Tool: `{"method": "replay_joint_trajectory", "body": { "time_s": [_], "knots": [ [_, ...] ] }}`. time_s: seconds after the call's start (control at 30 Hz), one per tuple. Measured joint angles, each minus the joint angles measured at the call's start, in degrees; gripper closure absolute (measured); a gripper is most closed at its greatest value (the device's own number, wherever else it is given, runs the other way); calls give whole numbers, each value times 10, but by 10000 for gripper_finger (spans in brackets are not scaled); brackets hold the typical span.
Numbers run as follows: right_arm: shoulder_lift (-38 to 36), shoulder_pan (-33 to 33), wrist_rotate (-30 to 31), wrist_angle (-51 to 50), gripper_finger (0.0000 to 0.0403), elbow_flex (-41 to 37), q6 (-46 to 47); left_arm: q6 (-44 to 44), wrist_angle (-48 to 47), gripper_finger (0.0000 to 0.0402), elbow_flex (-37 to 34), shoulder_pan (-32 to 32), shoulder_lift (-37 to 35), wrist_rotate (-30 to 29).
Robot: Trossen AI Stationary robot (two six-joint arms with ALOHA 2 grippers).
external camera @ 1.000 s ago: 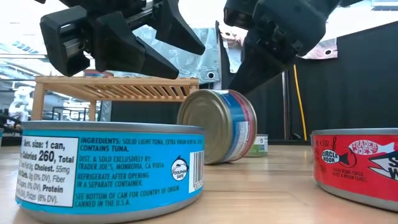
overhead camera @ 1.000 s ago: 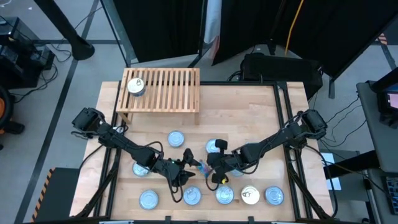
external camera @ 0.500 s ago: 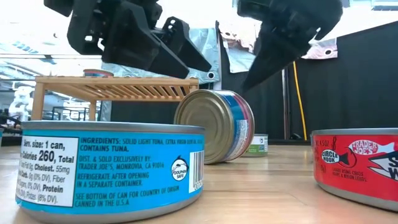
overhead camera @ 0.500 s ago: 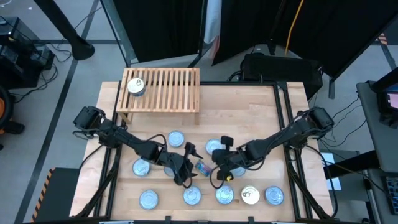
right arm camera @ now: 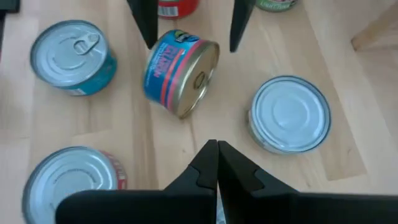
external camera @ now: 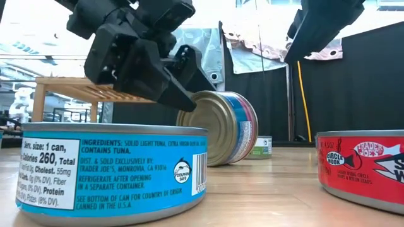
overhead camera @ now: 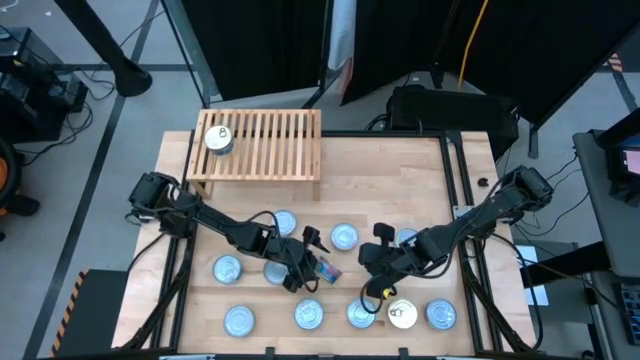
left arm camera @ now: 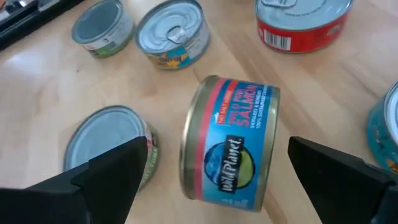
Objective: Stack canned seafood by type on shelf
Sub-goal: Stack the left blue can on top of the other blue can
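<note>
One tin of canned seafood, blue and pink label, lies tipped on its curved side wall on the tabletop, its gold end toward the low camera. My left gripper is open, slanting down, one finger on each side of that tin, apart from it; it also shows as my left gripper from above. My right gripper is shut and empty, raised to the tin's right. The slatted shelf at the far left bears one tin at its left end.
Several upright tins stand around: two just beyond the tipped one, two under my left arm, a row along the near edge with a cream-topped one. A green-labelled tin stands beyond the tipped one.
My left gripper has come down and toward the tipped tin, rolling its wrist, until its fingers stand on either side of it. My right gripper, still shut, has risen and drawn back toward the table's right edge, away from the tin. The tin has stayed on its side.
</note>
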Motion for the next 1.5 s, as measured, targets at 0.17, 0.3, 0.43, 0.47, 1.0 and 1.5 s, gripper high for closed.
{"method": "replay_joint_trajectory", "body": {
  "time_s": [0.17, 0.3, 0.43, 0.47, 1.0, 1.5],
  "knots": [
    [1, 4, 1, -1, 403, 0, -9, 13, 15, 11, 0, -1, 12, 13],
    [1, 4, 1, -1, 403, 0, -12, 26, 17, 39, 0, -2, 17, 13],
    [1, 4, 1, -1, 403, 0, -12, 30, 16, 86, 0, -2, 22, 14],
    [1, 4, 1, -1, 403, 0, -12, 33, 19, 98, 1, -2, 24, 15],
    [1, 4, 1, -1, 403, 0, -13, 61, -19, 201, 1, -61, -50, -43],
    [1, -5, 29, 18, 403, 0, -105, 107, -416, 201, 139, -132, -309, -454]
  ]
}}
